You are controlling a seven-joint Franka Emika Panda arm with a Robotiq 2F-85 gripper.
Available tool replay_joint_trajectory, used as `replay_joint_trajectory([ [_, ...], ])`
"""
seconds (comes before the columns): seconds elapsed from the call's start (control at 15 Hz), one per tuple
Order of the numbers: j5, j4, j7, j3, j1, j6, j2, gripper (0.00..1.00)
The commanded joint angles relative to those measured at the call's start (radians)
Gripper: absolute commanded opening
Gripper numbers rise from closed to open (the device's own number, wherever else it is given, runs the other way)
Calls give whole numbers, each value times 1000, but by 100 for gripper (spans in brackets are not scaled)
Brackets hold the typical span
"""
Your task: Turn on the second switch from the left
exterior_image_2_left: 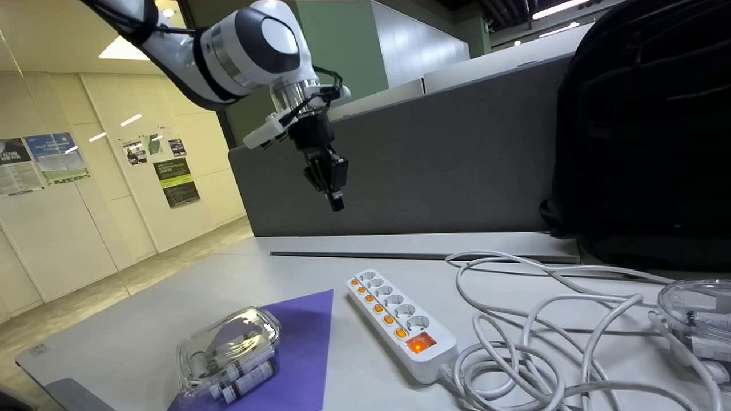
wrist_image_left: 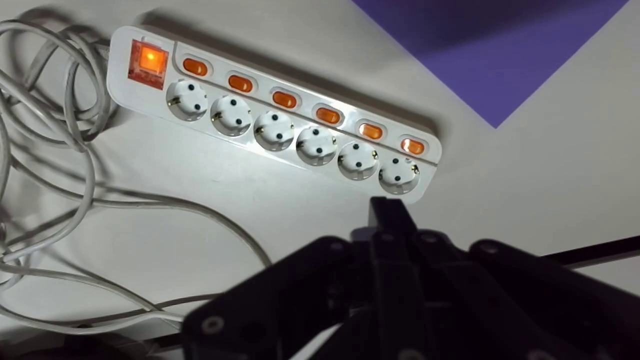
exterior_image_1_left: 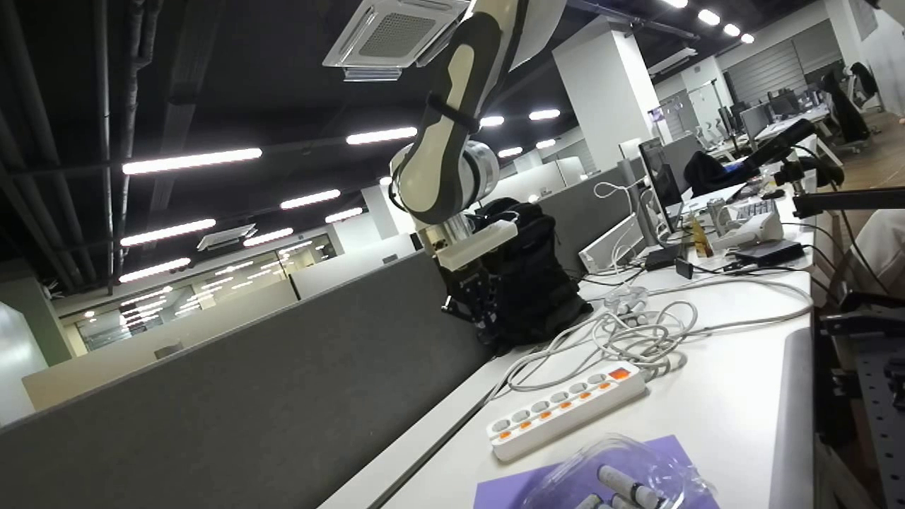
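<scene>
Bare counter (exterior_image_2_left: 297, 271) spreads between the power strip (wrist_image_left: 280, 111) and the back edge; I have the gripper (wrist_image_left: 391, 204) above it, seemingly closed

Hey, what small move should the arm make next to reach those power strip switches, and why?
Probably shift the closed gripper over the row of small orange switches before lowering it: in the wrist view it appears short of that row, with sockets between, and in an exterior view it hangs above the desk.
</scene>
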Motion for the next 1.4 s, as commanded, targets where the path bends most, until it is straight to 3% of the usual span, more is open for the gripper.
replay_joint_trajectory([
  [0.0, -6, -41, 55, -40, 41, 133, 3, 0],
  [0.27, 25, -78, 90, -62, 68, 286, 49, 0],
  [0.47, 65, -83, 87, -78, 80, 326, 97, 0],
  [1.33, 185, 3, 68, -105, 99, 299, 270, 0],
])
